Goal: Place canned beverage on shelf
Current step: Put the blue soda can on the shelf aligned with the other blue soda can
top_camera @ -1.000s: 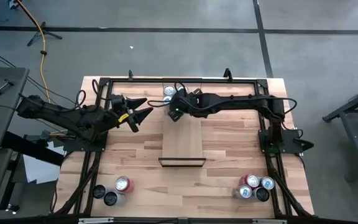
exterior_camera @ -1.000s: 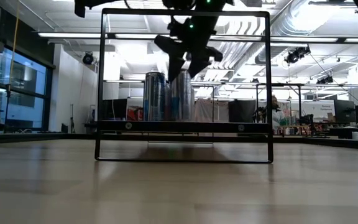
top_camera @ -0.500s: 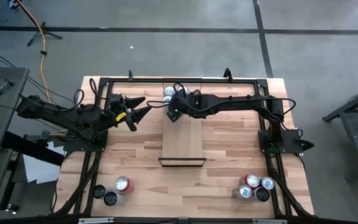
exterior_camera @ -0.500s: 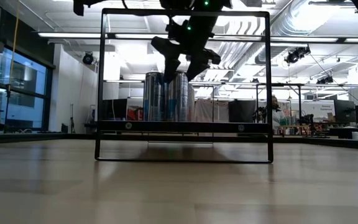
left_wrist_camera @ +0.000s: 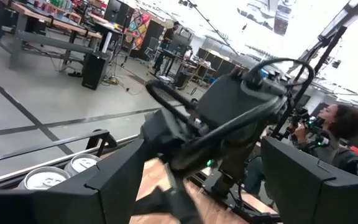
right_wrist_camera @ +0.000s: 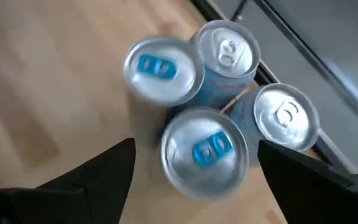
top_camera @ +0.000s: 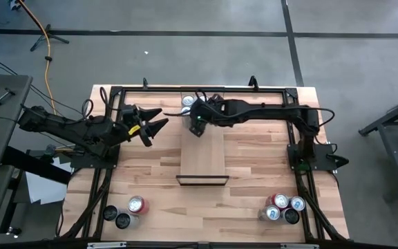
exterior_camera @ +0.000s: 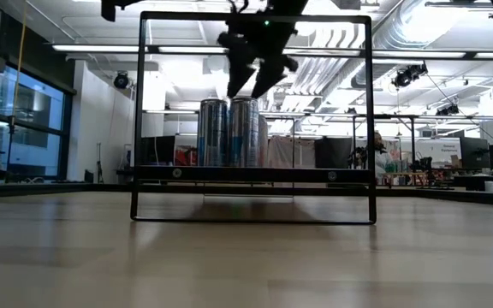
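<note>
The right claw (top_camera: pixel 193 124) hangs in the air over the far end of the shelf (top_camera: pixel 203 158), and its two fingers are spread apart with nothing between them. Right under it stand four tall silver cans (right_wrist_camera: pixel 204 152) in a tight bunch (two have blue tabs on top, two have plain silver tabs). They all stand upright on the pale wood, close to the dark bar at the far edge of the desk (top_camera: pixel 254 173). From the low view, two of the cans (exterior_camera: pixel 229 133) show side by side inside the thin black frame (exterior_camera: pixel 135 120), with the claw (exterior_camera: pixel 251 81) just above their tops and not touching them. The left claw (top_camera: pixel 159 121) waits off to the side of the shelf, up in the air, with its fingers open too. More cans (top_camera: pixel 124 212) sit in the near left corner of the desk, and another bunch (top_camera: pixel 283 207) sits in the near right corner.
</note>
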